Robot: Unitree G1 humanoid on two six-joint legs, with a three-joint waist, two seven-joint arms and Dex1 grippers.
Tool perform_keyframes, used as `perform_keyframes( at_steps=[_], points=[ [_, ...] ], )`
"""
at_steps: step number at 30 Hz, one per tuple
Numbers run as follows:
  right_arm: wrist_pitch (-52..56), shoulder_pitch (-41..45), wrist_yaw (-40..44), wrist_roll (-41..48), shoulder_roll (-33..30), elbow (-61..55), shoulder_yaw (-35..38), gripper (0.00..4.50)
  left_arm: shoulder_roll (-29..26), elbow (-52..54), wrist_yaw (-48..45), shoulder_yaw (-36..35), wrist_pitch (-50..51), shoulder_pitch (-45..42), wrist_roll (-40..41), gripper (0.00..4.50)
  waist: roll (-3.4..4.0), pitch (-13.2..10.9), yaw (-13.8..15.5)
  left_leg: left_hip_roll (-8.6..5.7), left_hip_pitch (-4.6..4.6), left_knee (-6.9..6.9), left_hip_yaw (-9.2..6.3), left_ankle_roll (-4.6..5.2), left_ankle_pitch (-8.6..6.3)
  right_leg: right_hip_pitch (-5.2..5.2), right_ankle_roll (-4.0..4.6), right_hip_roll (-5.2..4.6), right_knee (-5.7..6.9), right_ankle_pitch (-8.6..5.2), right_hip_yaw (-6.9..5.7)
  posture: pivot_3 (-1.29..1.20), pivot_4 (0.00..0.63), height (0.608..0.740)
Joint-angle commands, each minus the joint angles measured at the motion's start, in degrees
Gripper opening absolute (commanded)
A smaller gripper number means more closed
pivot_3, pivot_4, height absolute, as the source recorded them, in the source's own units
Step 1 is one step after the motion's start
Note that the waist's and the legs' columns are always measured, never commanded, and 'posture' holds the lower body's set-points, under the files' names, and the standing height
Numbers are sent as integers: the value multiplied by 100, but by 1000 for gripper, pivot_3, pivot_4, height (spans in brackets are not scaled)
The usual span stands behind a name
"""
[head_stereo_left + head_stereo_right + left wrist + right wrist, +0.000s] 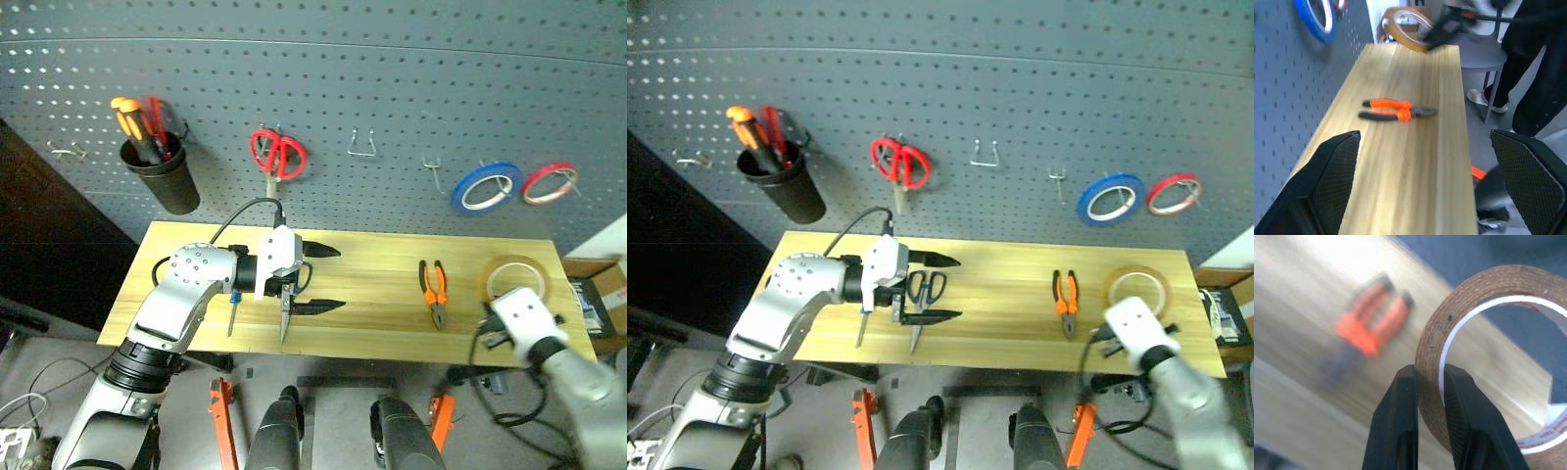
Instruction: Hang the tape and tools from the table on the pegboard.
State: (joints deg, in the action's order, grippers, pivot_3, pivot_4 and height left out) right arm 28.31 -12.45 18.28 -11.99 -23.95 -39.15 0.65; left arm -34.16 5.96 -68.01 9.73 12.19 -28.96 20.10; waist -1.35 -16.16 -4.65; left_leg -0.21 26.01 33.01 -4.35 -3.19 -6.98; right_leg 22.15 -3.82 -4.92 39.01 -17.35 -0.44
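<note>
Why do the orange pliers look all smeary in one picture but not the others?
In the right wrist view the pliers are blurred while the tape pinched in the right end effector looks sharp; in the left eye view they lie crisp on the table.

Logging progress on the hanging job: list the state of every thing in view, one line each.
Yellowish translucent tape roll: pinched in the shut right hand.
Left hand: open, empty.
Orange-and-black-handled pliers: lying on the light wood table.
Dark-handled scissors: lying on the table.
Small blue screwdriver: lying on the table.
Red-handled scissors, blue tape roll, red tape roll: hanging on the pegboard.
</note>
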Motion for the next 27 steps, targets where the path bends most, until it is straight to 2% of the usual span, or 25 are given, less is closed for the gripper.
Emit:
perform_keyframes(
  at_steps=[1, 7, 15, 20, 24, 25, 27],
  points=[
    [-230, 611, -478, -877, 151, -810, -685, 439, 148, 223, 157, -462, 192, 25, 553, 4500, -4, 1, -56, -4, 0, 5, 3, 1, 8, -1, -2, -5, -5, 18, 4, -134, 229, 740],
    [-879, 2057, -478, -1021, 239, 478, -1165, 439, 45, 556, 451, -1082, 1166, 146, 1438, 4500, -36, 16, -4, 6, -3, 6, -6, 23, 45, -9, 42, -6, -25, 59, -15, -111, 219, 740],
    [-2000, 3595, -427, -434, 238, 3009, -902, 439, -38, 837, 779, -1220, 1344, 186, 1444, 4500, -38, 17, 113, 1, 2, -5, 4, 25, 84, -9, 5, -4, -13, 81, -14, -54, 208, 740],
    [-2268, 3951, -419, -340, 183, 3901, -834, 439, -47, 911, 858, -1176, 1291, 282, 1341, 4500, -39, 18, 157, 1, 2, -20, 3, 25, 84, -5, 30, -2, -8, 95, -20, -45, 207, 740],
    [-2313, 3858, -410, -403, 152, 3984, -850, 439, -28, 883, 906, -1129, 1203, 295, 1240, 4500, -38, 18, 151, 1, 2, -19, 5, 25, 84, -5, 30, -2, -8, 95, -18, -45, 208, 740],
    [-2288, 3719, -394, -446, 142, 3857, -890, 1188, -18, 856, 913, -1120, 1179, 284, 1206, 4500, -38, 18, 151, 1, 2, -18, 5, 25, 84, -4, 29, -2, -7, 95, -17, -48, 209, 740],
    [-2221, 3383, -438, -555, 157, 3506, -942, 1687, -21, 774, 909, -1095, 1108, 274, 1101, 4500, -39, 18, 161, 3, 2, -16, 4, 25, 84, -5, 28, -1, -7, 94, -18, -51, 209, 740]
  ],
)
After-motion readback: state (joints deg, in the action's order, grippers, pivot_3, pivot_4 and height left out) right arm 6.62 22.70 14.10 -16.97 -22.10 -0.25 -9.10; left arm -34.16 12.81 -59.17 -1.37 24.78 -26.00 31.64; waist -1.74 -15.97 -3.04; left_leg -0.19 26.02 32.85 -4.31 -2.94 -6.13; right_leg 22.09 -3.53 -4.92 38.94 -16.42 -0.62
